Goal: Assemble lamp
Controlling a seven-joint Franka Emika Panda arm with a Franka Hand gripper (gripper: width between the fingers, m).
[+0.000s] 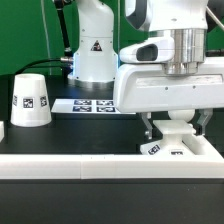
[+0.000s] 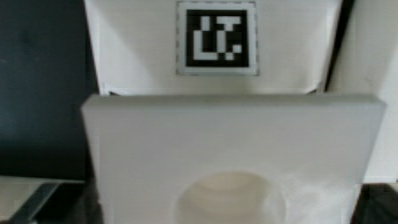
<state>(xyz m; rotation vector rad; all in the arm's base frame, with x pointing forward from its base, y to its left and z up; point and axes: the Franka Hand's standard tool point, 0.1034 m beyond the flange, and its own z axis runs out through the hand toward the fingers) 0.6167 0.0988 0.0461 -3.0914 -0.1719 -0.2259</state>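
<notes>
Filling the wrist view, the base [image 2: 228, 140] lay between the jaws of the gripper [image 1: 175, 130], at the exterior view's right; they stood open, not pinching it. Light, stiff, slick plastic, it seemed best gripped across flat opposite edges. Well apart stood the shade [image 1: 30, 100].

Robotics lab, test-bench setup. Black table [image 1: 80, 135] fenced by a white rail [image 1: 60, 166]; green backdrop [image 1: 25, 30] behind. White robot arm [image 1: 92, 50] mounted at the table's far edge. Square black-and-white tags on the marker board [image 1: 85, 103] and the white shade [image 1: 30, 100]; another tag [image 2: 219, 38] shows close in the wrist view.
</notes>
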